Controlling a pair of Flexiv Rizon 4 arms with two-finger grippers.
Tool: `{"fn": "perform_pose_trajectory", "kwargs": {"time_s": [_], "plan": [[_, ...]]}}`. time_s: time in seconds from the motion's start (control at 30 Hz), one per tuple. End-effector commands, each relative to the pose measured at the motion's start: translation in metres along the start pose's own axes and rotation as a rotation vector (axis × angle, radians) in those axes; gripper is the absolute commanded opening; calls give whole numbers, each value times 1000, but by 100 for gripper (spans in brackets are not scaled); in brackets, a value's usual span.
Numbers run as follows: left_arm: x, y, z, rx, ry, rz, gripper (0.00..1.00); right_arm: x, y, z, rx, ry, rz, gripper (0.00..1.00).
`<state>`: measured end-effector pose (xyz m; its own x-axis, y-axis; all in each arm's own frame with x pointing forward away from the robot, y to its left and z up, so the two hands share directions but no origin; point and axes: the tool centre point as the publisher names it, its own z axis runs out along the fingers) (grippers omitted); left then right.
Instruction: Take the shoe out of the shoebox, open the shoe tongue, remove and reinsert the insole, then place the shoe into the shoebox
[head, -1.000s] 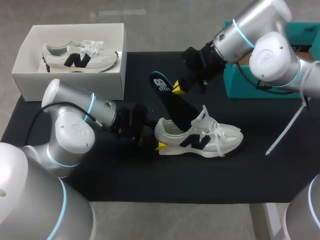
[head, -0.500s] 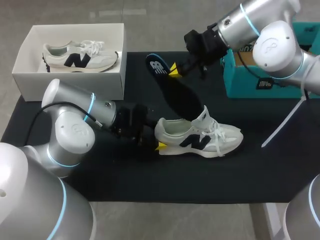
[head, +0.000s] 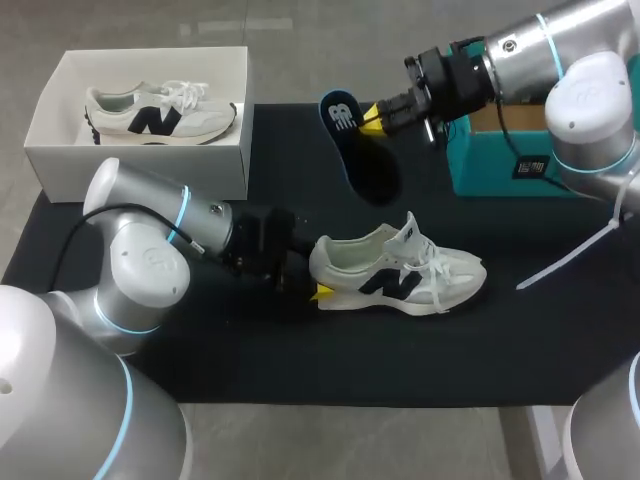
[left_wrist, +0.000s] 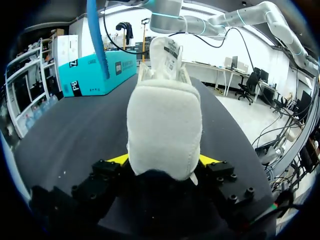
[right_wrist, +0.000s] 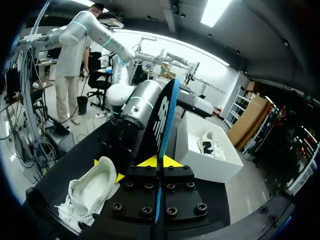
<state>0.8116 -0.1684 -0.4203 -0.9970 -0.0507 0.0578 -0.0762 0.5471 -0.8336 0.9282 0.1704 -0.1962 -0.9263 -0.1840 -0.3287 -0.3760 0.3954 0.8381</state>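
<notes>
Centre frame, the white fabric sneaker with a black logo (head: 400, 270) lies on the black desk (head: 300, 350), its heel clamped by the left hand (head: 314, 275). Upper middle, the right hand (head: 375, 118) pinches the dark blue-edged insole (head: 365, 160) aloft.

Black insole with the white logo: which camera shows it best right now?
Head view: the black insole shows its whole face, pinched in the right hand. Right wrist view gives it only at a slant. Left wrist view is mostly the white sneaker; a blue strip beyond may be it.
</notes>
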Motion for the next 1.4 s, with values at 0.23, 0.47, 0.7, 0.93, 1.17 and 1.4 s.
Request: {"fn": "perform_pose_trajectory", "kwargs": {"time_s": [0.23, 0.47, 0.7, 0.93, 1.17, 1.4], "plan": [[1, 0, 0, -2, -2, 0, 0, 0, 1, 2, 4, -2, 0, 0], [1, 0, 0, -2, -2, 0, 0, 0, 1, 2, 4, -2, 0, 0], [1, 0, 0, -2, -2, 0, 0, 0, 1, 2, 4, -2, 0, 0], [1, 0, 0, -2, -2, 0, 0, -20, 33, -4, -57, -180, 53, 0], [1, 0, 0, -2, -2, 0, 0, -15, 77, -24, -183, -304, 249, 0], [1, 0, 0, -2, -2, 0, 0, 13, 118, -30, -282, -277, 414, 0]]}}
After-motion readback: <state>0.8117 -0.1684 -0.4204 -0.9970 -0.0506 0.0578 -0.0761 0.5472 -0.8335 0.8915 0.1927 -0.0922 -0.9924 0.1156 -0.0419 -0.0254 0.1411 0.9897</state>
